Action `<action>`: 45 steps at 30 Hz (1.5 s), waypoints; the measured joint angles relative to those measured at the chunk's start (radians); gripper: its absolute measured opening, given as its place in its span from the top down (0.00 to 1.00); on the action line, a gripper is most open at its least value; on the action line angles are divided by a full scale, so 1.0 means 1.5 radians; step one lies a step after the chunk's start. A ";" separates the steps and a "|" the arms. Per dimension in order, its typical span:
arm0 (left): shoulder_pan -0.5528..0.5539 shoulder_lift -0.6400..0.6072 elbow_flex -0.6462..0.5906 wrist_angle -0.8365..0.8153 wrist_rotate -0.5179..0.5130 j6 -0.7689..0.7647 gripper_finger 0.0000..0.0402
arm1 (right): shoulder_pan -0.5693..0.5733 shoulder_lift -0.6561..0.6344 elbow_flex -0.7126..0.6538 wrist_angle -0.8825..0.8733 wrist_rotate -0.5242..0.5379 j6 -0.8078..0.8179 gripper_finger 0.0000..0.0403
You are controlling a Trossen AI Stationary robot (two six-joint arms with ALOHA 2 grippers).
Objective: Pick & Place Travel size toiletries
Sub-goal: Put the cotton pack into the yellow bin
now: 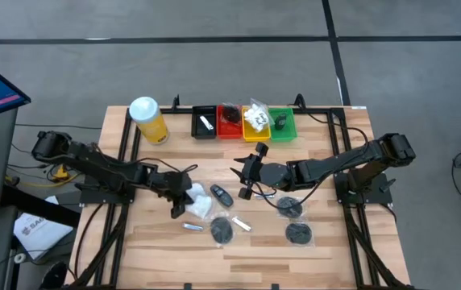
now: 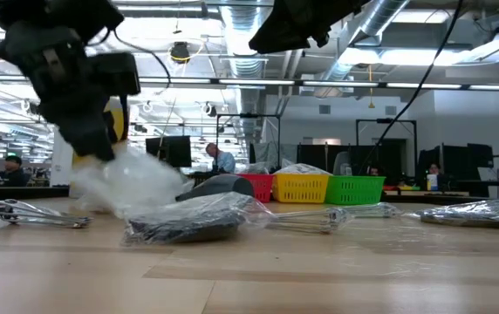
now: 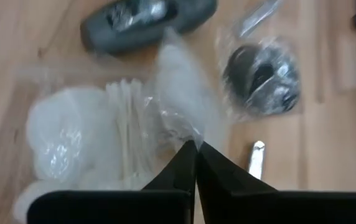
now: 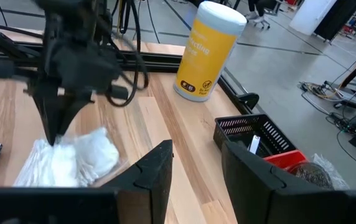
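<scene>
White sachet point(image 3: 103, 149) pinched by the down-tilted left tool point(image 3: 195, 148).

Both arms are built of matte black segments with rounded joint housings. Black cables are looped beside the left hand point(image 4: 56, 134). The right hand point(image 4: 196, 180) is formed by two broad, angular black fingers point(image 4: 156, 171) with bevelled edges.

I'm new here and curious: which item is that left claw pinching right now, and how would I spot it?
Start at the tall yellow canister with a white lid near the wooden table's back left. Toward the table's middle from it, the left gripper is shut on a crinkly white plastic sachet. It is soft and pale; the black oval case and flat black discs nearby are dark.
</scene>
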 joint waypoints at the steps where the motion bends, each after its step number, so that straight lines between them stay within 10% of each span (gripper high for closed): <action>1: 0.000 -0.016 0.000 -0.001 -0.002 0.001 1.00 | 0.000 0.000 0.000 0.000 0.000 0.000 0.68; 17: 0.000 -0.181 0.000 0.039 -0.128 0.121 1.00 | -0.005 0.000 0.000 0.015 -0.060 0.043 0.68; 45: 0.000 -0.190 0.000 0.290 -0.287 0.373 1.00 | -0.041 0.000 0.000 0.064 -0.090 0.105 0.68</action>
